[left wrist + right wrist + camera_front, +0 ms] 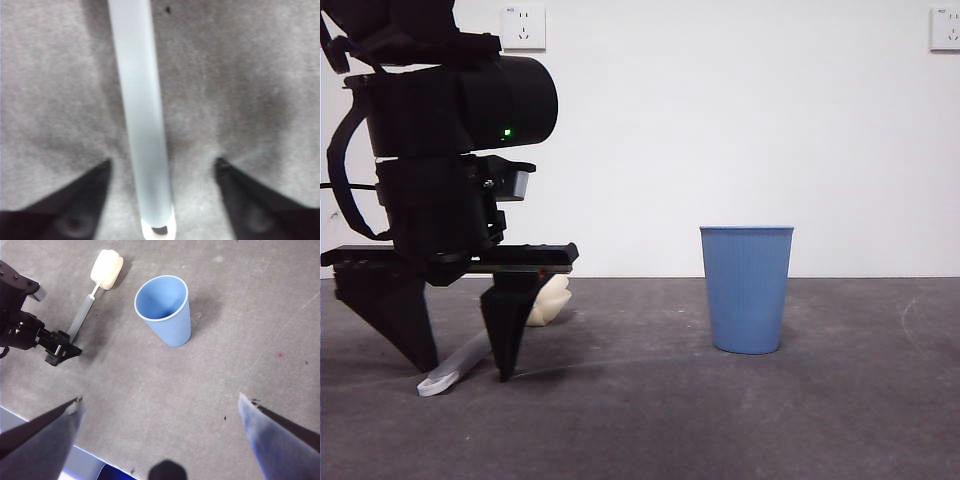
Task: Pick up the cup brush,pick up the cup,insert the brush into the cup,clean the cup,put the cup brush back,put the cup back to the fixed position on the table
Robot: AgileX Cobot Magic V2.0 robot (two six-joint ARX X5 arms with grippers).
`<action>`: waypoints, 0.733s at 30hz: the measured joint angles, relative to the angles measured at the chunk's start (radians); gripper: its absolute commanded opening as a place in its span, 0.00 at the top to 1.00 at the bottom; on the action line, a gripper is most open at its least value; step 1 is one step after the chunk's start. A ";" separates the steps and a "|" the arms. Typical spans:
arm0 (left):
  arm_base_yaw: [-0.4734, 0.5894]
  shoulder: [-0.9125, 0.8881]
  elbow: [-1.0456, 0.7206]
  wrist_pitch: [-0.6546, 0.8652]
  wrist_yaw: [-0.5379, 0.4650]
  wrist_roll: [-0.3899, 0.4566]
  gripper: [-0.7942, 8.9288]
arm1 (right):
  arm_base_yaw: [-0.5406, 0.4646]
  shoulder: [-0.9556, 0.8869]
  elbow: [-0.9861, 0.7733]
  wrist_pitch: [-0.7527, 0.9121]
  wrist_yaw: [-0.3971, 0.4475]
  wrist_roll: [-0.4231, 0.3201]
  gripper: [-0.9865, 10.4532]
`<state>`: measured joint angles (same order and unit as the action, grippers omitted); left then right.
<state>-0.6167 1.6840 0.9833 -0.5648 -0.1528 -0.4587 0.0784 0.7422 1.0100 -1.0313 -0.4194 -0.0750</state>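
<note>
**K:** Background: white wall (720, 120) with two sockets, one upper left (523, 27), one at the top right corner (946, 28). Dark grey bench (640, 420) below, scuffed, pale marks.

**M:** Leftmost item?

**K:** Left hand (465, 372), front view. Big, black, coming in from above, green LED lit on the body. Jaws wide apart, tips down at the bench, one on each side of the cup brush (455, 368).

**M:** Gripping it?

**K:** No. Left wrist view: grey handle runs straight up the gap between the two jaws, bench visible on both sides of it, no contact. White end loop of the handle (159, 230) sits nearest the camera.

**M:** Brush pose?

**K:** Flat on the bench. Handle end toward the front camera, cream sponge head (550, 300) behind the hand, toward the wall. Right wrist view shows the whole brush (85, 310): sponge head (106, 269), short white neck, grey handle going under the left hand (55, 352).

**M:** Cup?

**K:** Blue ribbed cup (747, 288) upright on the bench, right of centre, well apart from the brush and the left hand. Mouth open upward, nothing inside per right wrist view (165, 310).

**M:** Right hand?

**K:** Right hand (160, 435) high above the bench, looking down on the cup and brush. Jaws spread wide, nothing between them. Not visible in the front view.
</note>
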 measured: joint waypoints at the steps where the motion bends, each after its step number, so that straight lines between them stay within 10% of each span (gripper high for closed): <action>1: 0.000 0.000 0.000 0.000 0.002 -0.003 0.75 | 0.000 0.000 0.000 0.000 0.000 0.000 0.39; 22: -0.002 -0.001 0.013 -0.084 0.025 -0.004 0.81 | 0.000 0.000 0.000 0.000 0.000 0.004 0.39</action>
<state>-0.6182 1.6833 0.9966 -0.6487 -0.1280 -0.4629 0.0784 0.7422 1.0100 -1.0313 -0.4194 -0.0708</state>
